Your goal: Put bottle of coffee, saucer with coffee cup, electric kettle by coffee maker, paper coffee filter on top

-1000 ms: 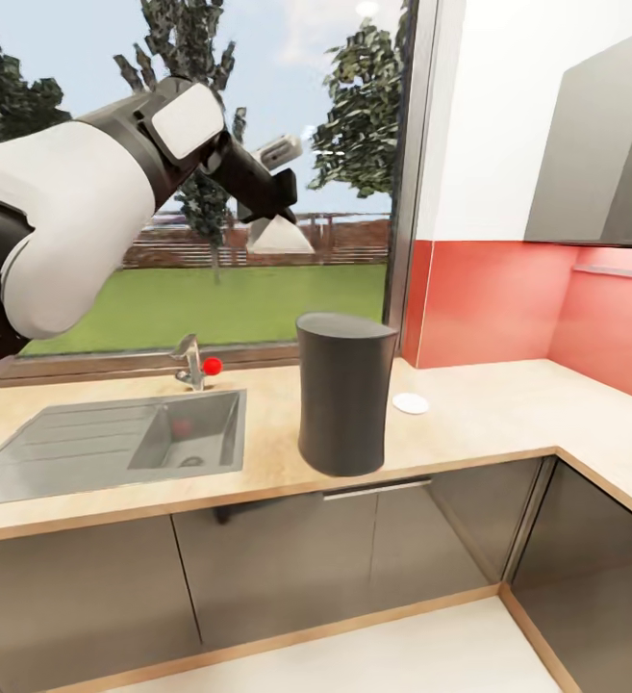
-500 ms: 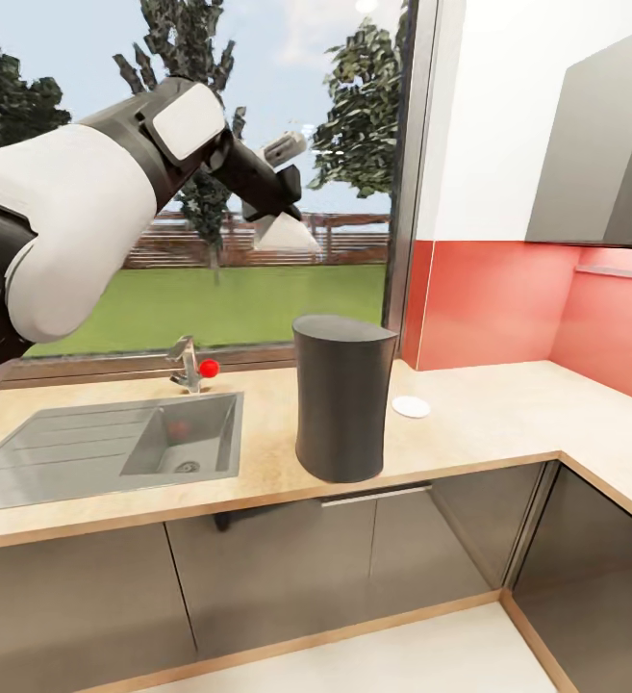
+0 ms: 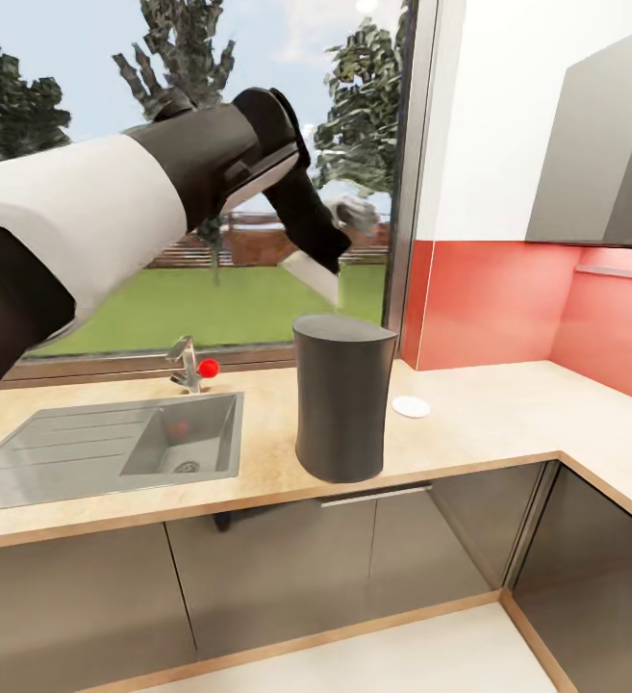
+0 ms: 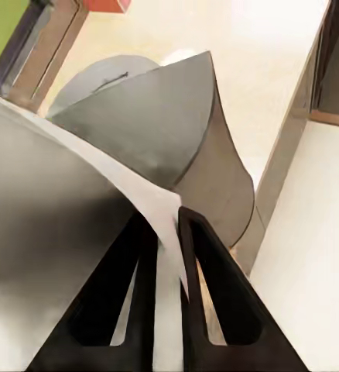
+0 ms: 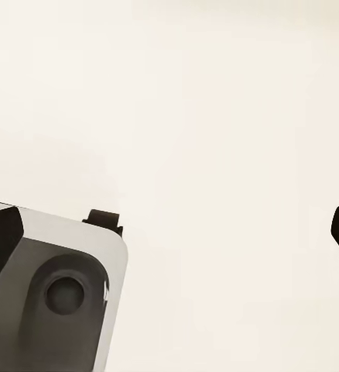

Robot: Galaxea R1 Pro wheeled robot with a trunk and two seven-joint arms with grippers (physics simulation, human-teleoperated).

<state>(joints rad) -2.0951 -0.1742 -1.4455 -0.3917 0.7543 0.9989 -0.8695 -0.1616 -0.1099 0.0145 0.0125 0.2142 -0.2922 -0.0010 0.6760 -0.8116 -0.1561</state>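
Head view: our left gripper (image 3: 327,258) hangs above coffee maker (image 3: 342,397), fingers pinched on paper coffee filter (image 3: 311,278), its low edge just over maker's top. Left wrist view confirms: fingers (image 4: 208,294) squeezed on white sheet (image 4: 168,232), maker's top (image 4: 150,128) right beneath. Maker stands near countertop (image 3: 489,414) front edge, right of sink (image 3: 85,443). Saucer (image 3: 411,405) lies just beside maker, bare. We judge 2 placements done, filter nearly third; bottle, cup, kettle remain. Right gripper: we cannot tell.
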